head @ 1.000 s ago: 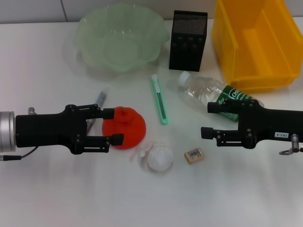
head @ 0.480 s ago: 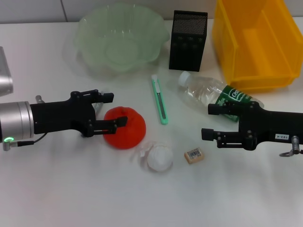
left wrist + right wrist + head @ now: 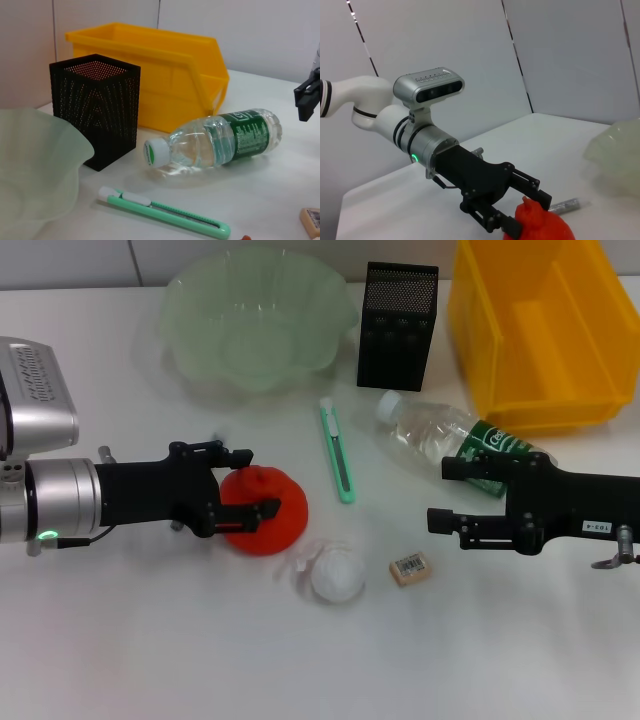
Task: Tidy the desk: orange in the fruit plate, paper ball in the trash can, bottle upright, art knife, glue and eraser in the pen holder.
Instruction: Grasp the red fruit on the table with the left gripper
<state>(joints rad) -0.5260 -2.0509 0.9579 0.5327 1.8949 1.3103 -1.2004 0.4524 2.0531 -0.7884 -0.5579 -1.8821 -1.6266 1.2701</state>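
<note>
bottle (image 3: 455,440) label illegible, eraser (image 3: 410,568) barcode unreadable

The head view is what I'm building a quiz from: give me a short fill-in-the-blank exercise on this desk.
1. The left tool has its fingers around the ____ orange.
2. The bottle lies on its ____, cap toward the pen holder.
3. The paper ball sits between the orange and the ____.
4. The fruit plate holds ____.

Missing words: red; side; eraser; nothing

White tabletop (image 3: 150,660) under everything; pale wall (image 3: 240,30) behind; grey strip (image 3: 60,262) along far edge.
</note>
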